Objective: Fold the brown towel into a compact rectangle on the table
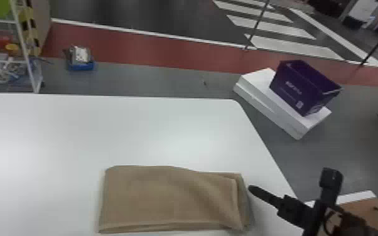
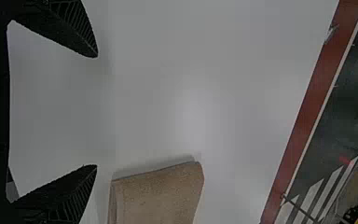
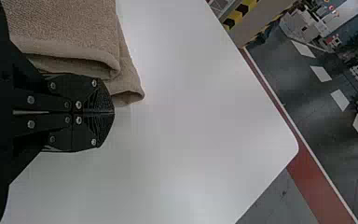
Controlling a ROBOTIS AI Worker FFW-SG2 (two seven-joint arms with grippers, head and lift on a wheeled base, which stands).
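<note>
Right gripper (image 3: 113, 112), tips together at three o'clock from the towel (image 1: 166, 197), could nudge its uneven end (image 1: 245, 201) askew; left gripper (image 2: 96, 111) gapes.

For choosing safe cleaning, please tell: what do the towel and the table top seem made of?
The towel looks like matte cotton terry, from its fine looped texture. The table top looks smooth and white with soft reflections, perhaps laminate or painted board.
</note>
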